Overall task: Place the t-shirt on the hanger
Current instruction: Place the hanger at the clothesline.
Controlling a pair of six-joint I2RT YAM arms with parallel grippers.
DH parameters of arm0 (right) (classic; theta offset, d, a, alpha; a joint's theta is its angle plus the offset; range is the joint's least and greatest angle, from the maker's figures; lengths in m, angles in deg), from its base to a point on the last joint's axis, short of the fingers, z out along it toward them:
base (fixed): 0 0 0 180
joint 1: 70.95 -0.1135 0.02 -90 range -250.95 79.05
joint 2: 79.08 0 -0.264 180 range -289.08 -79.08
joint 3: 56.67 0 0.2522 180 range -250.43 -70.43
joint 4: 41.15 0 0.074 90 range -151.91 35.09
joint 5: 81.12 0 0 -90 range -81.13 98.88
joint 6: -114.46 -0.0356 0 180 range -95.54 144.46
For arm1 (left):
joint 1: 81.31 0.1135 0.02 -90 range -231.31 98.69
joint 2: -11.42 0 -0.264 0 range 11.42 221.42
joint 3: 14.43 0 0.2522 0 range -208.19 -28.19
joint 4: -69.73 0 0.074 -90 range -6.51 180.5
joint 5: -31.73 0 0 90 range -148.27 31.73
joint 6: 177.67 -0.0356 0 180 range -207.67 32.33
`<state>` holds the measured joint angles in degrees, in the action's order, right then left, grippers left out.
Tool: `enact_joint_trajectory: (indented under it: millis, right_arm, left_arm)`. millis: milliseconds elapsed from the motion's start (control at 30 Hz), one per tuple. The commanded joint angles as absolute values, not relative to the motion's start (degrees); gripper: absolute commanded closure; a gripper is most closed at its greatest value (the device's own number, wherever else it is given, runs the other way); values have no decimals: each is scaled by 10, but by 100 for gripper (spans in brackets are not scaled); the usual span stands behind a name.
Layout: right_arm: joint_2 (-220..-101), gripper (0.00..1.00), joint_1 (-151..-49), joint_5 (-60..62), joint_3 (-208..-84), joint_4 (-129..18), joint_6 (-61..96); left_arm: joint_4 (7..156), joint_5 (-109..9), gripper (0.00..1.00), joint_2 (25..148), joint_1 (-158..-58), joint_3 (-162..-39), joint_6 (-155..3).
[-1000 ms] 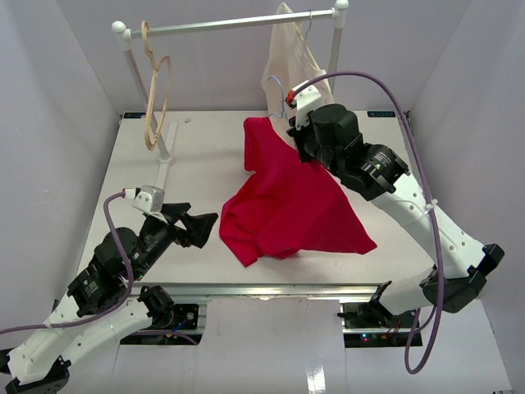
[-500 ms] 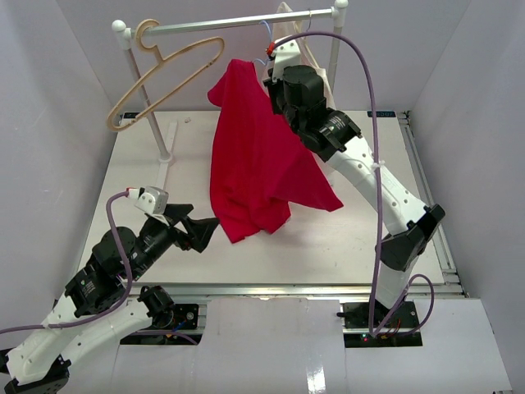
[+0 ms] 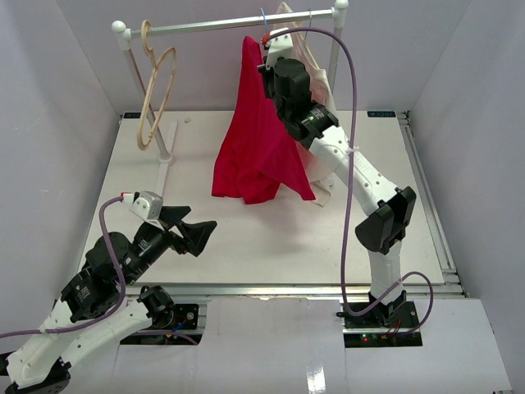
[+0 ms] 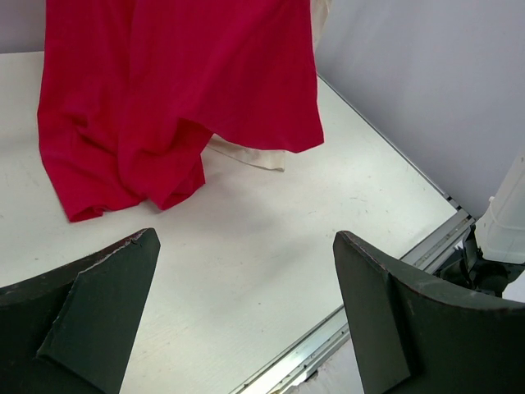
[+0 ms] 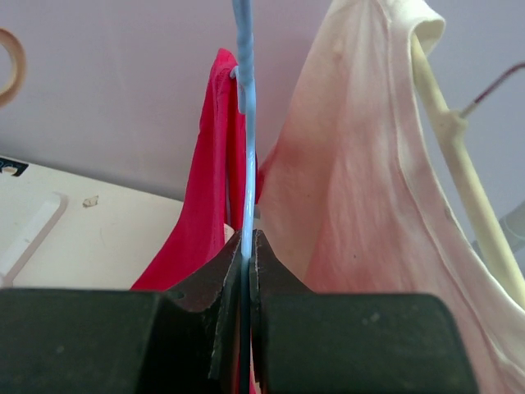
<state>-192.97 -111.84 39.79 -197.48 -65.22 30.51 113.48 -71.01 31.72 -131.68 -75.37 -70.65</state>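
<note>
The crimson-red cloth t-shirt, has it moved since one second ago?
Yes. The crimson-red cloth t-shirt rose from the white table toward the silver metal rail.

The left arm (image 3: 90,304) and the right arm (image 3: 361,176) are both made of long white pieces joined by chunky black round parts. A thin purple cable (image 3: 349,123) loops along each arm and runs up to a little white camera box (image 3: 148,203). The left gripper (image 3: 203,236) has thick black fingers (image 4: 90,328) shaped like wedges, with rough, worn edges.

Right claw (image 5: 247,246) high and clamped; left claw (image 4: 246,238) low, agape.
</note>
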Motion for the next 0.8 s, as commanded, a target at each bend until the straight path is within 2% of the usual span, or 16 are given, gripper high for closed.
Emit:
enact_joint_trajectory:
  millis: [0,300,367,433,500,533,633,767]
  right_arm:
    - [-1945,92,-1114,401,-2026,-559,327]
    - [-1937,92,-1113,430,-1948,-510,361]
    - [-1926,88,-1113,426,-1932,-507,362]
    - [-1919,81,-1113,424,-1924,-508,364]
    - [-1909,65,-1113,418,-1918,-516,367]
    - [-1904,64,-1113,417,-1914,-517,367]
    - [-1876,46,-1113,405,-1902,-538,354]
    - [-1842,27,-1113,385,-1901,-583,351]
  left_arm:
    - [1139,-703,2,314,-1316,-739,-710]
    - [1129,-696,2,321,-1316,-718,-715]
    - [1125,-698,2,321,-1316,-714,-715]
    - [1122,-697,2,323,-1316,-713,-716]
    - [1122,-692,2,329,-1316,-717,-712]
    - [1122,-692,2,330,-1316,-718,-710]
    - [1114,-680,2,334,-1316,-726,-701]
    - [1084,-658,2,346,-1316,-731,-686]
